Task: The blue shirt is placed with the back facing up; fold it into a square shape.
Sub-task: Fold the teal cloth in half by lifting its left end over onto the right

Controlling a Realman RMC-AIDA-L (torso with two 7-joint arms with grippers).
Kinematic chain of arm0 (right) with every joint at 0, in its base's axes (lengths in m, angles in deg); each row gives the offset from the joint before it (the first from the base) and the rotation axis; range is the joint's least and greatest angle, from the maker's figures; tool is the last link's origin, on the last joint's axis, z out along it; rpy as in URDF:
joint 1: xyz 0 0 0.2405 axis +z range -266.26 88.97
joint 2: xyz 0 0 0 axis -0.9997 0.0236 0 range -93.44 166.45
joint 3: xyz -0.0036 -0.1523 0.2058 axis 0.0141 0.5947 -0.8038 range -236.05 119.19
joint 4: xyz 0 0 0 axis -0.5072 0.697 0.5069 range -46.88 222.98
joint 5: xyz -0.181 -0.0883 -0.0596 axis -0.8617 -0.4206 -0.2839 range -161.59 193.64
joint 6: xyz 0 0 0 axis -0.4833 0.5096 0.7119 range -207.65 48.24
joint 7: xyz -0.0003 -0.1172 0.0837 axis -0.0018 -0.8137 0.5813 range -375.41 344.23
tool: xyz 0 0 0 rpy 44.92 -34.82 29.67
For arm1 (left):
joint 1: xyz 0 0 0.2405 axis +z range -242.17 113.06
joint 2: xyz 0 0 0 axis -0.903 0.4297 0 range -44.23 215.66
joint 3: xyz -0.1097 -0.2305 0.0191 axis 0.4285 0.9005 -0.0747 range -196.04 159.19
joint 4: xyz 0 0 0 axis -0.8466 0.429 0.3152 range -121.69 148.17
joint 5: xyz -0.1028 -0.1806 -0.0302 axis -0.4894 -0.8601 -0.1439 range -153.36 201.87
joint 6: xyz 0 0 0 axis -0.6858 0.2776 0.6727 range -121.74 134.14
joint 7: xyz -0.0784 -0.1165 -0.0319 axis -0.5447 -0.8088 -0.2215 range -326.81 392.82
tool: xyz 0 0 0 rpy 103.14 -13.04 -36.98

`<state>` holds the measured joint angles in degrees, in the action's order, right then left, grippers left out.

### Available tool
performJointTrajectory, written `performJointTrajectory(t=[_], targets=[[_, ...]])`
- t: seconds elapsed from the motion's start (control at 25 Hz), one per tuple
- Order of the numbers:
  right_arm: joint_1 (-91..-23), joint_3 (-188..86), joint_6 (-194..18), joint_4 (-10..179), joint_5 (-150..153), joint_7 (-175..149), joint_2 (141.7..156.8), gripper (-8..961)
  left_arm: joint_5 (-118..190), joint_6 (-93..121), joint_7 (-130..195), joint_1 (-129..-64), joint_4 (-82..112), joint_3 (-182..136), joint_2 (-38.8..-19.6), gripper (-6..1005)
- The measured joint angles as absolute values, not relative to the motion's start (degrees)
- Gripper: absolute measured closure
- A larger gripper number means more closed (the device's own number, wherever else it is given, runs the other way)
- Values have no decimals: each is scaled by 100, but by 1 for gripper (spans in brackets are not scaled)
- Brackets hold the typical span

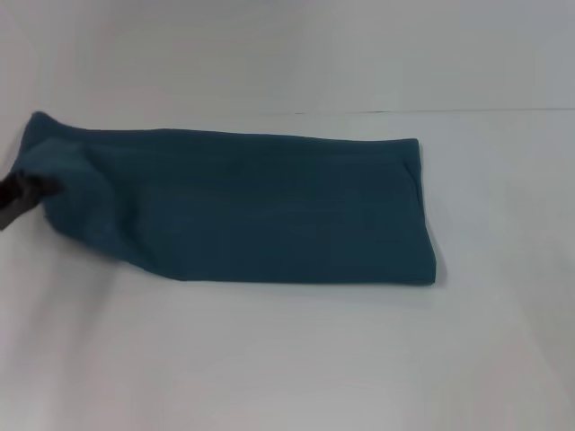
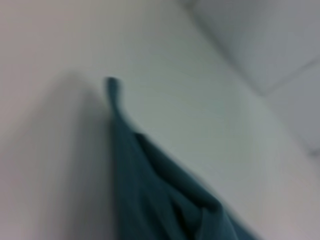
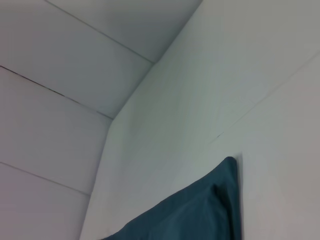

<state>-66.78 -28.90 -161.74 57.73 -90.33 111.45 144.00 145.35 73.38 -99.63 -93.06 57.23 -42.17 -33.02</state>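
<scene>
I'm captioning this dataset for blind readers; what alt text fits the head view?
A blue shirt, folded into a long band, lies across a white table, its right end flat and square. Its left end is bunched and raised where the left hand meets it at the picture's left edge. The right hand is out of view.
</scene>
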Motion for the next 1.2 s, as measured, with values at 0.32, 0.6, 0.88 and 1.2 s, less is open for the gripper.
performJointTrajectory(t=[0.32,0.6,0.88,1.2], targets=[[-6663,-2881,-16180,5773,-9033,11099,14473,133,14058,8548,-9916,-9700,5951,-4254,-3247,963],[-6616,-2881,-16180,5776,-9032,11093,14501,133,13976,8833,-9910,-10226,5956,-4830,-3349,962],[-6614,-2881,-16179,5784,-9032,11083,14521,134,13826,8726,-9793,-10536,5956,-5469,-3683,962],[-6610,-2874,-16180,5795,-9032,11079,14535,134,13813,8124,-9727,-10706,5908,-6405,-3802,961]])
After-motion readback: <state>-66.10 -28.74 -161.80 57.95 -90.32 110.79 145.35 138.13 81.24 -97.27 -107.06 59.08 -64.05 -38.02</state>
